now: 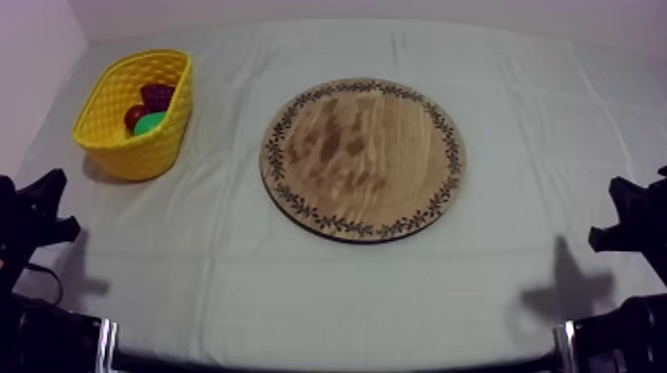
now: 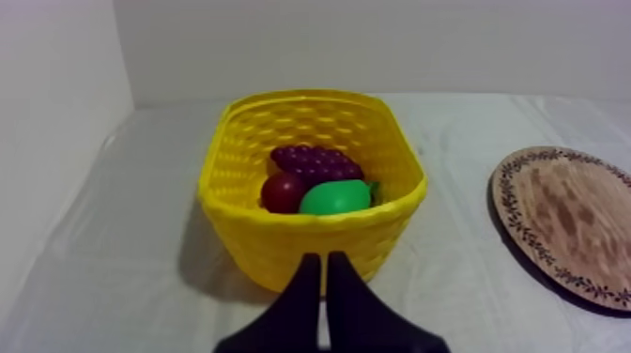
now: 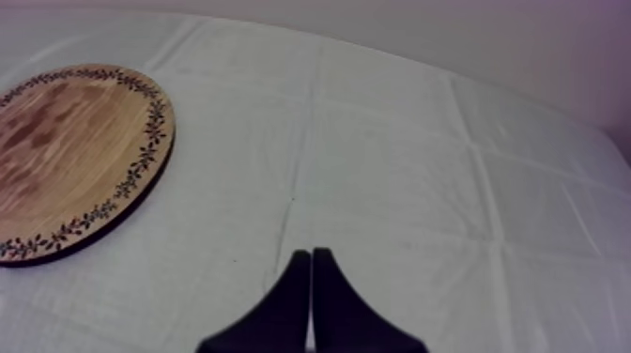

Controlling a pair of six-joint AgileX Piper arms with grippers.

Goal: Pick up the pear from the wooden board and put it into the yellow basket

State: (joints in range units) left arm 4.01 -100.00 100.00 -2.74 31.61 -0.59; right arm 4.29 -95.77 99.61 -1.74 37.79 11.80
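- Finding the green toy pear (image 2: 334, 197) lying inside the yellow woven plastic basket (image 2: 310, 239), against the wall nearest the left arm.
- Noting a dark purple bunch of toy grapes (image 2: 315, 161) lying behind the pear, and a small red fruit (image 2: 281, 191) sitting beside it, touching both.
- Placing the basket near the far left corner of the desk (image 1: 328, 288), which is draped in a grey-white cloth.
- Seeing the round wooden board (image 1: 362, 159), its rim patterned with dark leaves, lying flat around the middle of the desk, well apart from the basket.
- Watching the left end effector (image 2: 325, 255) hanging low by the desk's left edge and pointing at the basket's near wall without touching it; black fingers pressing together into a narrow wedge, gripping nothing.
- Watching the right end effector (image 3: 311, 252) hanging low by the desk's right edge over bare cloth, with the board off to one side; fingers likewise lying together as a narrow wedge, gripping nothing.
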